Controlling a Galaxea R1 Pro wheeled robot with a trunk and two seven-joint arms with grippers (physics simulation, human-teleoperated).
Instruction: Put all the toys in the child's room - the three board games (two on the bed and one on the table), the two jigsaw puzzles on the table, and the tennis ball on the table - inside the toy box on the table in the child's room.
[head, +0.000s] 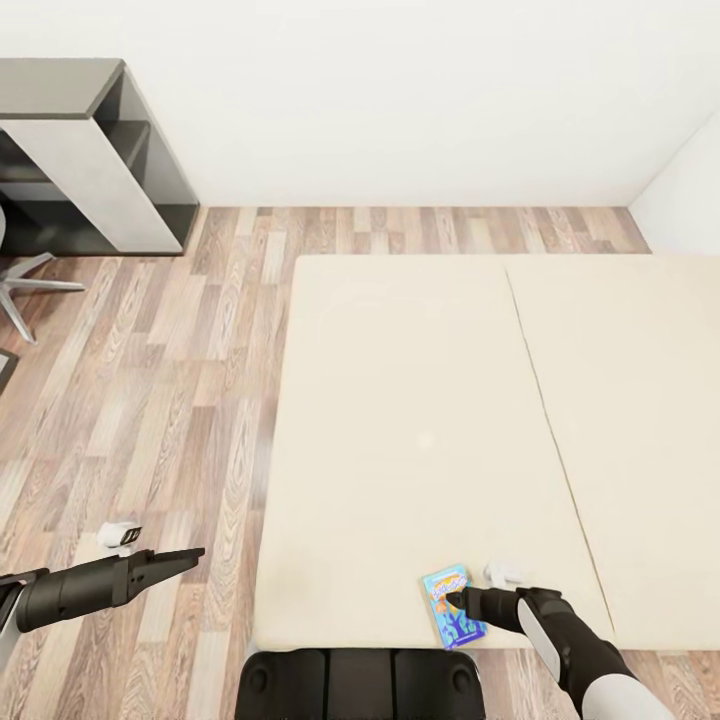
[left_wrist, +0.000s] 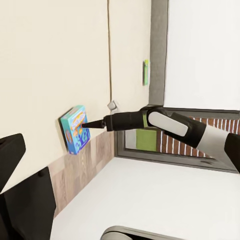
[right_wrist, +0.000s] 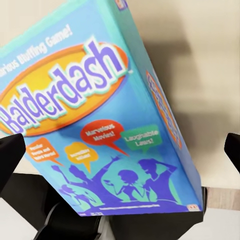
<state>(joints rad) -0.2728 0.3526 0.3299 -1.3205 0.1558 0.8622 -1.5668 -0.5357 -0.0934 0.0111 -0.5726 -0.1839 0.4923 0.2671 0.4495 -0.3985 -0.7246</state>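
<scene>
Blue board game (head: 452, 605) lies at the bed's (head: 400, 440) near edge; right gripper (head: 456, 600), fingers spread, straddles it without gripping.

Left gripper's (head: 185, 556) opening cannot be told.

plain white walls (head: 400, 100) meet a wood-plank floor (head: 150, 400) in mixed brown and grey tones. a dark grey open shelf unit (head: 95, 150) stands against the wall, a chair base (head: 25, 285) beside it.

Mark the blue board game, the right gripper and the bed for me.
blue board game (right_wrist: 100, 125): right wrist view, middle of its printed lid.
right gripper (head: 455, 600): head view, fingertips over the game's lid.
bed (head: 400, 400): head view, bare beige mattress, well beyond the game.
</scene>
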